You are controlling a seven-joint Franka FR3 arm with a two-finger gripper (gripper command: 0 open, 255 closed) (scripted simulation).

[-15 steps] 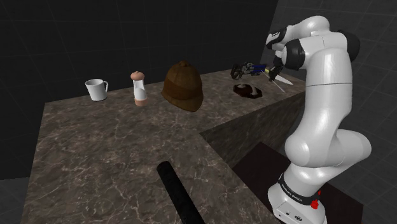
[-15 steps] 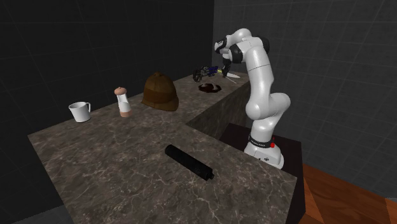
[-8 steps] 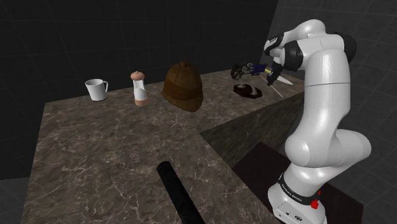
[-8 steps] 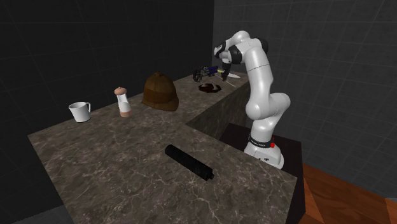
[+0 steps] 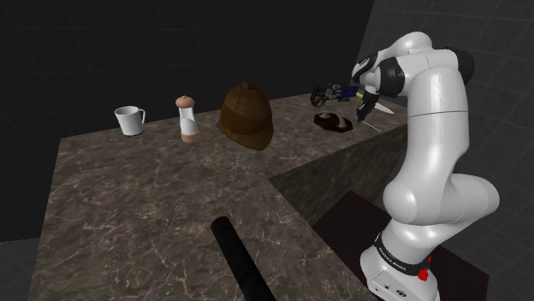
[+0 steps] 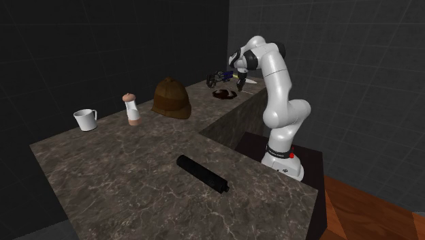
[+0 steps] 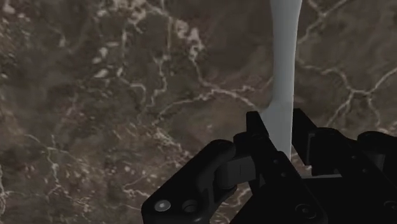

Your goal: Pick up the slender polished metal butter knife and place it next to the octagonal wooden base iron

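Grey butter knife [image 7: 282,76] sits clasped in the gripper [image 7: 278,130] (a narrow grip); we judge it best lowered flat and slowly, just beside the iron [image 5: 333,121].

The shoulder view overlooks the dark veined stone counter [image 5: 145,197], the farther second exterior view shares it, and the wrist view faces it closely.

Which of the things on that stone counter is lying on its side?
The black cylinder: it lies flat, alone toward the front, while the white cup, the shaker and the brown hat stand upright in a row farther back.
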